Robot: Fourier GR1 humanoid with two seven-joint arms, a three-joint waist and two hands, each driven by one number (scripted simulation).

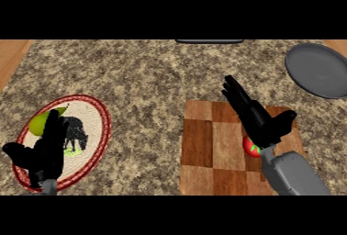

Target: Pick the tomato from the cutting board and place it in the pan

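So the right hand [261, 120] is over the checkered wooden cutting board [203, 147], fingers stretched out pretty much straight and pointing toward the far left, thumb sticking out to the right. It isn't holding anything. The tomato [251, 148] is sitting on the board just near the wrist, partly hidden under the hand and grey forearm, so only about half of it, red with a bit of green, shows. Can't tell if the hand actually touches it.

The pan [317, 69] is way off at the far right corner of the speckled counter [136, 73], well apart from the tomato.

Left hand [44, 149] rests over the red-rimmed plate [98, 114] at near left, fingers relaxed and up, with a green pear [42, 122] just beside it.
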